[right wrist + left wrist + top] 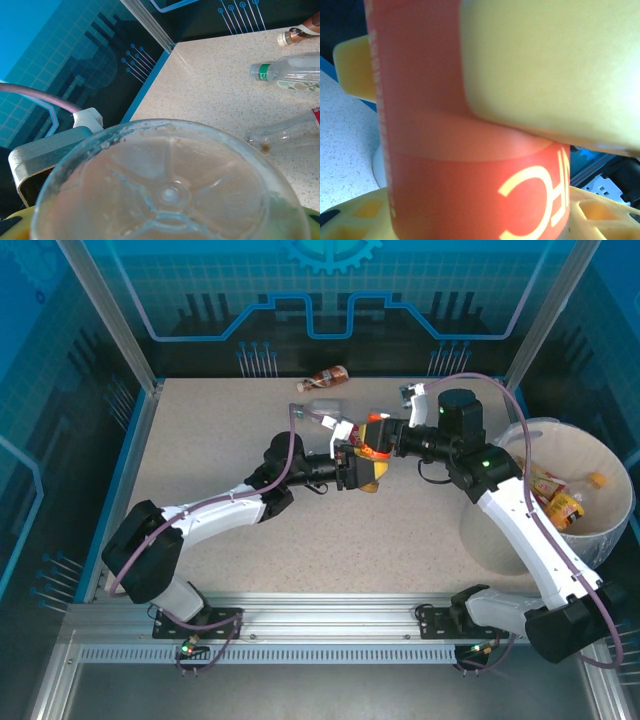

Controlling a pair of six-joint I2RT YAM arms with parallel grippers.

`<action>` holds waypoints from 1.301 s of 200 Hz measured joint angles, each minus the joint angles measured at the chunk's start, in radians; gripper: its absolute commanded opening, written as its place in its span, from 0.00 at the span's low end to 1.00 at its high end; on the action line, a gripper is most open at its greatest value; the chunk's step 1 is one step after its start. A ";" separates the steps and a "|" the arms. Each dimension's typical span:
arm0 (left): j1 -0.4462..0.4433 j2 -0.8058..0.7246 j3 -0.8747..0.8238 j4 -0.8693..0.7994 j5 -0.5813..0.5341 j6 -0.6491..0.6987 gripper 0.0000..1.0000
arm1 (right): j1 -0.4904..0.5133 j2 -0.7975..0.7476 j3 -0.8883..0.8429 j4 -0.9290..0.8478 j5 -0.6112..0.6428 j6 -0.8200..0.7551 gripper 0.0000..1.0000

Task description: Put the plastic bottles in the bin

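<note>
Handover judged in hand. Orange bottle [374, 462], mid-frame, clenched by left hand [357, 466]; right hand [385, 440] set at its base, grip closed. Carry into bin [575, 427], right of frame, required next.

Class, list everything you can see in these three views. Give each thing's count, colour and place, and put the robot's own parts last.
table: one, speckled beige, under everything
walls: blue printed panels, around the table
bin: one, white, right side of the table
bottles in bin: a few, orange and red labels, one yellow cap; exact count unclear
brown bottle: one, lying at the far edge
green-cap bottle: one, clear, lying on the table
red-label bottle: one, clear, lying beside it
held bottle: one, orange label, mid-table between both tools
left arm, right arm: black and white, based at the near edge
left tool: yellow fingers clamped on the held bottle
right tool: at the bottle's other end, grip closed
</note>
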 measured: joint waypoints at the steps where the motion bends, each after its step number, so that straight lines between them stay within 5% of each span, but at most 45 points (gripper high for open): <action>1: 0.000 0.000 0.000 0.000 0.000 0.000 0.59 | 0.000 0.000 0.000 0.000 0.000 0.000 0.46; 64: 0.000 0.000 0.032 -0.193 -0.056 0.071 0.87 | 0.004 0.000 0.000 -0.015 0.128 -0.005 0.35; 123: 0.010 -0.049 -0.006 -0.272 -0.170 0.118 0.98 | 0.002 -0.056 0.051 -0.124 0.337 -0.104 0.33; 260: 0.095 -0.185 -0.148 -0.331 -0.515 0.107 0.99 | -0.059 -0.350 0.181 -0.303 0.909 -0.372 0.34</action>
